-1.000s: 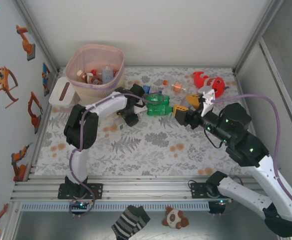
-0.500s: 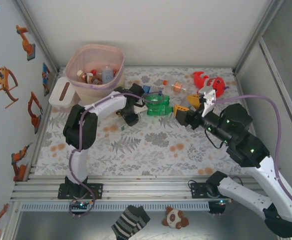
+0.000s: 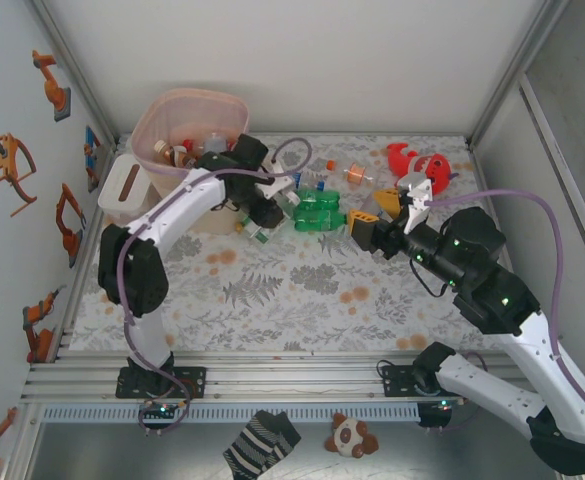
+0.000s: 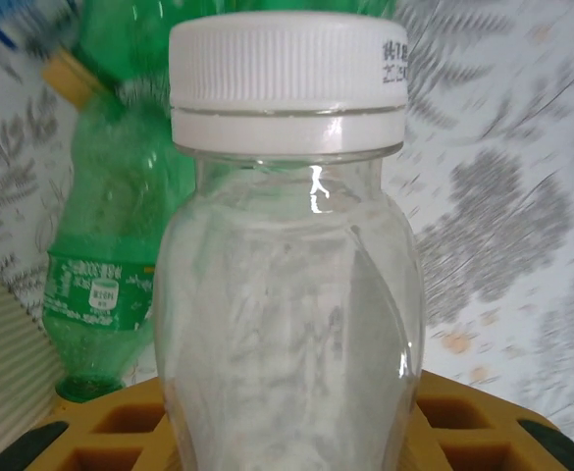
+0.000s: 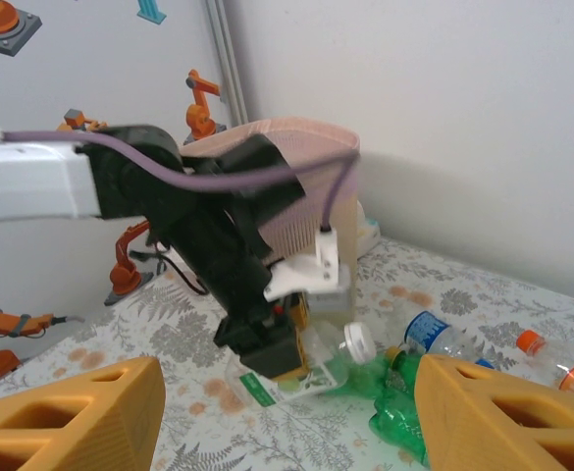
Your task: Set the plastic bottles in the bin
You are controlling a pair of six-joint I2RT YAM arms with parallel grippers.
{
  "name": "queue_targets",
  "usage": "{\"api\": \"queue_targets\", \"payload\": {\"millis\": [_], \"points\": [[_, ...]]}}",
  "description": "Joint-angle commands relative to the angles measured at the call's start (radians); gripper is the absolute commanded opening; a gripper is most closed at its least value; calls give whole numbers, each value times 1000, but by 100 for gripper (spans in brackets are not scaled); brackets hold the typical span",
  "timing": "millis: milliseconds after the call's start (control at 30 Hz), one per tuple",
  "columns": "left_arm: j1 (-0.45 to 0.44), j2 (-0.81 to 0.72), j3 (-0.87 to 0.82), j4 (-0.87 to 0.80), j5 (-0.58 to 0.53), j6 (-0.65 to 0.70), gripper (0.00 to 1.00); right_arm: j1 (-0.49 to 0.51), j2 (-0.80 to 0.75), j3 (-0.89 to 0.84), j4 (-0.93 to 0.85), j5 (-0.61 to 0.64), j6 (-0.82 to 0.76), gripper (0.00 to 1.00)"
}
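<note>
Left gripper (image 3: 260,222) gripped clear bottle (image 4: 287,294), bin (image 3: 162,110) rim near at 11 o'clock; right gripper (image 3: 374,207) gaped unloaded, bare table (image 3: 272,295) at 6.

Reaches far and left with the left gripper (image 3: 264,215) clamped on a clear bottle (image 4: 287,294); holds the right gripper (image 3: 374,207) parted, empty, centre-right.

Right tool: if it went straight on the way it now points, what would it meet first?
Probably the left arm ahead of the right tool; the left tool grips a clear white-capped bottle. Depth is hard to judge.
</note>
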Motion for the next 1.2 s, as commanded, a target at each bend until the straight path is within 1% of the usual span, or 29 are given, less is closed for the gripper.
{"api": "queue_targets", "payload": {"millis": [0, 67, 267, 333, 400, 567, 667, 800, 967, 1033, 1167], "points": [[24, -82, 25, 81, 211, -88, 35, 8, 0, 1, 20, 8, -2, 67], [39, -116, 15, 145, 273, -136, 35, 8, 0, 2, 20, 6, -3, 67], [72, -210, -23, 356, 347, -276, 33, 8, 1, 7, 13, 8, -10, 67], [81, -245, -58, 457, 338, -341, 33, 8, 3, 7, 15, 8, -10, 67], [86, -275, -92, 553, 306, -403, 33, 8, 3, 7, 18, 8, -10, 67], [86, -337, -127, 688, 108, -557, 32, 8, 11, 7, 23, 2, -8, 67], [86, -368, -144, 740, 11, -618, 31, 8, 12, 9, 24, 2, -10, 67], [86, -391, -121, 714, -160, -651, 28, 8, 10, 7, 22, 0, -11, 67], [89, -419, -112, 703, -374, -660, 25, 8, -1, -6, 28, 3, -3, 67], [94, -423, -104, 694, -445, -678, 21, 8, -5, -10, 31, 3, -1, 67], [112, -428, -97, 696, -535, -739, 20, 8, -8, -16, 34, 3, 1, 67]]}}
